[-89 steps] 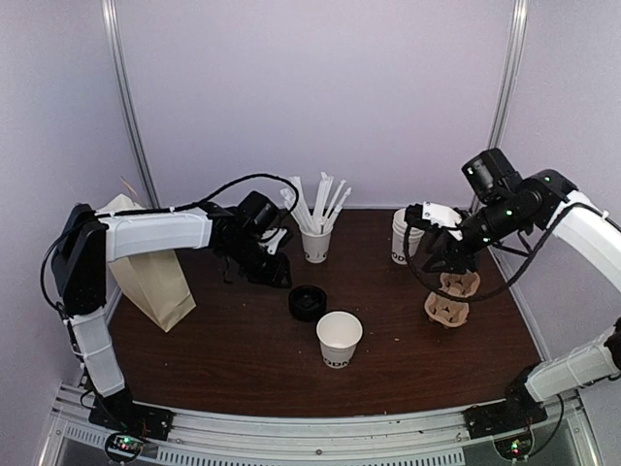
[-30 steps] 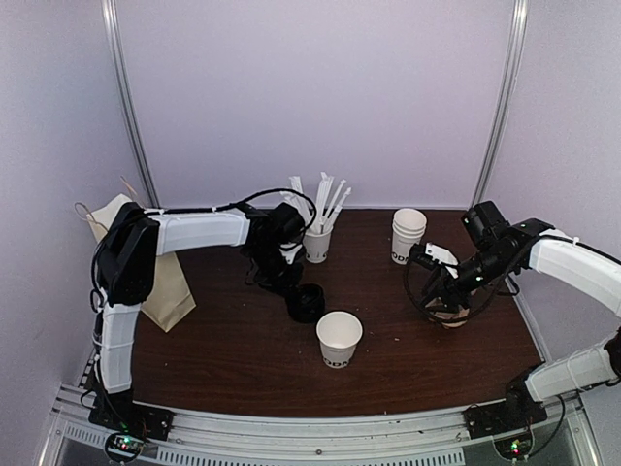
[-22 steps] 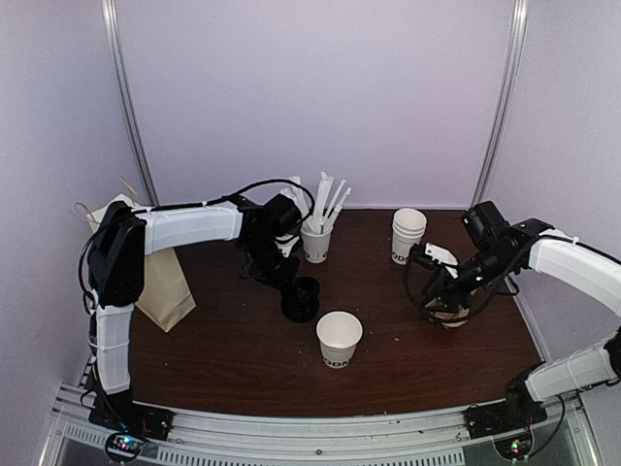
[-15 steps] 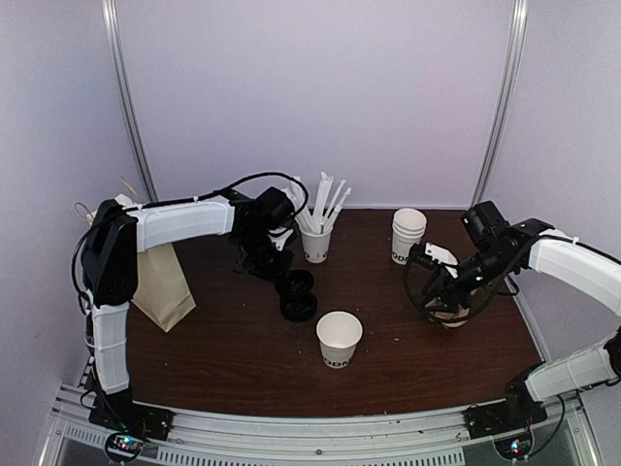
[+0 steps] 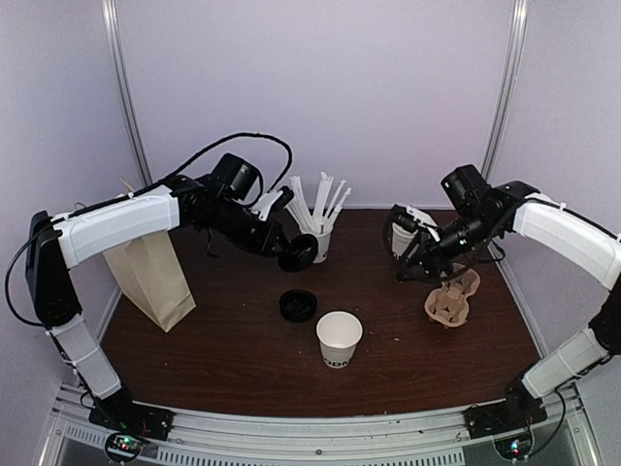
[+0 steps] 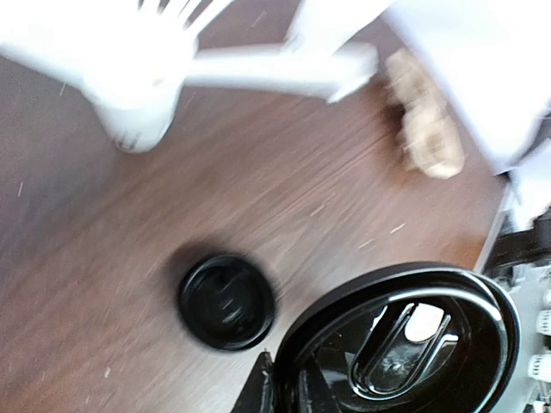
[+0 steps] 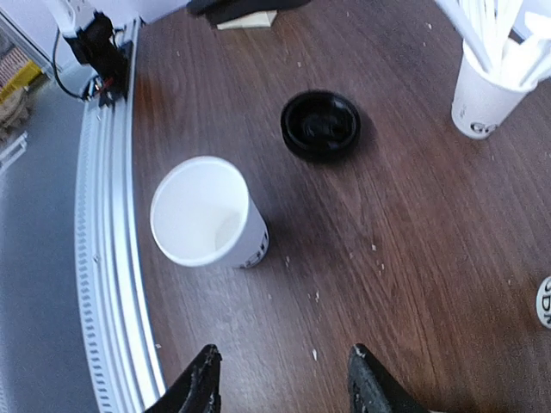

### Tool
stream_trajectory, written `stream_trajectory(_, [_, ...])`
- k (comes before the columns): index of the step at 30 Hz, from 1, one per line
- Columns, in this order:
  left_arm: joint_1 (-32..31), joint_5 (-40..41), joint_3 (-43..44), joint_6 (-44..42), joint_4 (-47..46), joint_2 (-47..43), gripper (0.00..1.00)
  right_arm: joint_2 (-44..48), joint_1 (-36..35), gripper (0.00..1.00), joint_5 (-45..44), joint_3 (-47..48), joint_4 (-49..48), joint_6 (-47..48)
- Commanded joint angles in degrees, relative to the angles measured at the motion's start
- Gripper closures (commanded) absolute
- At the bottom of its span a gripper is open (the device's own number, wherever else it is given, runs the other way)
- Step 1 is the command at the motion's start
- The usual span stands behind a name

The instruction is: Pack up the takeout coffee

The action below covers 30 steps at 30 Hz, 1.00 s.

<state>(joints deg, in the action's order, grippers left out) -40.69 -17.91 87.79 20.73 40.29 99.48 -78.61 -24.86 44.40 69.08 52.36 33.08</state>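
the white paper cup (image 5: 339,338) stands upright and lidless, dark lettering at its base. just behind it lies a loose black lid (image 5: 298,306), possibly more than one stacked. farther behind and to its left, the left gripper (image 5: 289,254) pinches the held black lid (image 6: 405,340) in the air. to the cup's right, the right gripper (image 7: 284,391) hangs splayed and empty near the cup carrier (image 5: 453,301).

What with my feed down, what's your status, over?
Left gripper shut on black lid, held aloft. Right gripper open, empty. Cup upright, lidless. Second lid lying beside cup, not blocking it.
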Motion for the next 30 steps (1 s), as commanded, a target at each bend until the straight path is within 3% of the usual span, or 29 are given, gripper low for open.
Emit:
stream_trajectory(1, [-0.3,-7.5,-3.1,1.9,-16.6,-5.8,0.9,-6.7,-1.2,0.44,9.2,12.5,2.5,-8.5])
stream_trajectory(4, [-0.4,-8.5,-6.8,5.7,-26.7,-9.0,0.89,-8.3,-1.5,0.24,13.1,17.3,-3.3,-16.0])
stream_trajectory(5, [-0.4,-8.8,-8.5,7.4,-30.5,-10.1,0.89,-8.5,-1.8,0.12,14.1,18.3,-6.1,-18.9])
stream_trajectory(8, [-0.4,-9.7,-13.2,12.8,-42.6,-12.4,0.88,-10.0,-3.2,0.05,18.1,21.5,-13.2,-27.1])
stream_trajectory(15, [-0.5,-12.6,-17.6,16.7,-56.6,-12.9,0.86,-14.8,-6.8,0.05,24.6,21.5,-41.3,-57.1])
stream_trajectory(24, [-0.5,-14.6,-19.0,19.6,-61.9,-12.7,0.86,-17.8,-11.4,0.01,24.2,22.3,-46.5,-62.5])
stream_trajectory(30, [-0.5,-16.8,-20.0,22.4,-66.2,-11.5,0.86,-18.4,-11.5,0.05,26.1,19.2,-61.9,-74.6])
